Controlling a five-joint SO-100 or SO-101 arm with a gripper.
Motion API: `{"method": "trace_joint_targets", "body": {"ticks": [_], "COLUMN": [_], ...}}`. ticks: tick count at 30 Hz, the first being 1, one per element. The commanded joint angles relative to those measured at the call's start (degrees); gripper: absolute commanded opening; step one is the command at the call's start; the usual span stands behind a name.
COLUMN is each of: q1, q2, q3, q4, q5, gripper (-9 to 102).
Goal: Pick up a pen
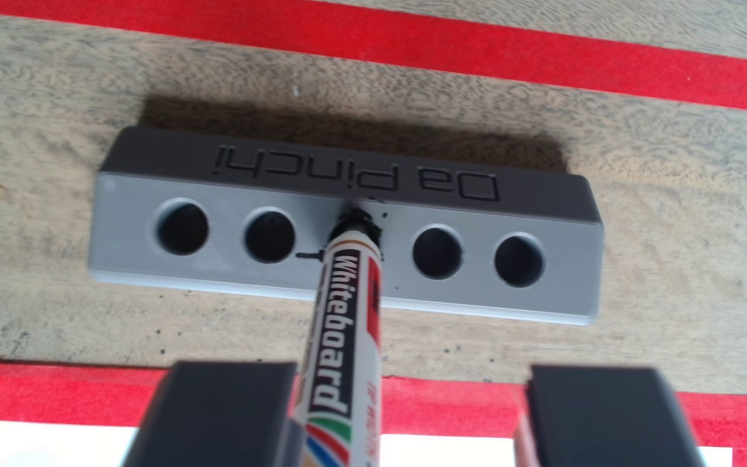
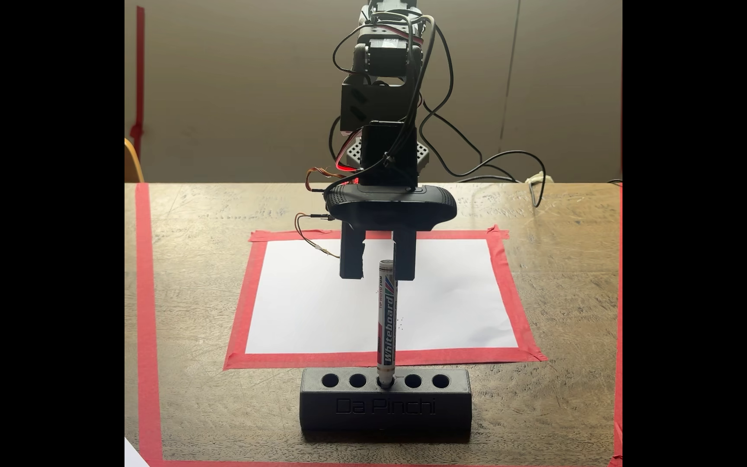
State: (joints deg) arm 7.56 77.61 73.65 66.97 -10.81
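The pen [image 2: 386, 323] is a white marker with "Whiteboard" on its band. It stands upright, tip down, in the middle hole of a dark holder [image 2: 318, 408] marked "Da Pinchi". My gripper [image 2: 378, 276] hangs open over it, and the pen's black top end sits between the two dark fingers, close to the right one in the fixed view. In the wrist view the pen [image 1: 344, 323] rises from the holder [image 1: 120, 251] and passes right beside the left finger [image 1: 214, 413]. A wide gap separates it from the right finger [image 1: 600, 417]. The gripper [image 1: 412, 368] is not closed on it.
The holder's other holes [image 2: 330, 381] are empty. Behind it a white sheet [image 2: 318, 305] is taped down with red tape [image 2: 246, 296]. More red tape [image 2: 149, 314] borders the wooden table. Cables [image 2: 497, 161] trail behind the arm.
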Motion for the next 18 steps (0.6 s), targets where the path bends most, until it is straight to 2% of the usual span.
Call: {"method": "trace_joint_targets", "body": {"ticks": [1, 18], "q1": [-0.4, -0.4], "q2": [1.8, 1.6], "q3": [-4.0, -4.0], "q4": [0.1, 5.2], "q5": [0.3, 0.5], "gripper": [99, 99]}}
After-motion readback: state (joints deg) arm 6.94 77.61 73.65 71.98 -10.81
